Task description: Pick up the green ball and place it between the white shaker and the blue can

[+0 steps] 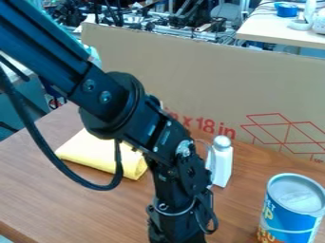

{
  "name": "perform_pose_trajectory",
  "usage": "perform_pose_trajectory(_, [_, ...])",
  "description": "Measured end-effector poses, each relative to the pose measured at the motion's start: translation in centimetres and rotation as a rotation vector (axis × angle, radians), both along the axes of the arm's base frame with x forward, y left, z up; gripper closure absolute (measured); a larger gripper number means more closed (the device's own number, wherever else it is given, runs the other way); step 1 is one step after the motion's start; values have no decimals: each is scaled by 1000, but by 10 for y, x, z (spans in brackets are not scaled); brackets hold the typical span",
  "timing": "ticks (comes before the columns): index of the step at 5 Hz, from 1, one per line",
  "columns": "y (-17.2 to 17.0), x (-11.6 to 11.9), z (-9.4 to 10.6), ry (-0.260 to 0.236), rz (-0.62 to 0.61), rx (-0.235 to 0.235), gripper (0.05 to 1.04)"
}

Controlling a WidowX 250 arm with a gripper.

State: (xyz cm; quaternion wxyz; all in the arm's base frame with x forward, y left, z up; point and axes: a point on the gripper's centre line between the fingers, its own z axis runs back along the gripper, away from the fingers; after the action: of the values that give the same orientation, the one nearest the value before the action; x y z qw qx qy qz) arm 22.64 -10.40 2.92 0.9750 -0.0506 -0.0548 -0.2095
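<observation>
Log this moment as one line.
Black arm above table | yellow cloth folded, partly behind arm | white bottle upright beside arm | blue can upright, lower right

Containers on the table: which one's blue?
The wide round can near the view's right edge; the other, a slim bottle with a rounded top, is white.
</observation>
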Motion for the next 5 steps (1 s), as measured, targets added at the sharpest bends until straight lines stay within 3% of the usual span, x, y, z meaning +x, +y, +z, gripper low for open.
perform_pose_trajectory(1, [2, 5, 10, -37, 27, -17, 233])
perform_pose_trajectory(2, [10, 15, 31, -104, 65, -23, 233])
perform_pose_trajectory(3, [14, 40, 48, -162, 73, -2, 233])
perform_pose_trajectory(5, [2, 87, 29, -113, 89, 22, 233])
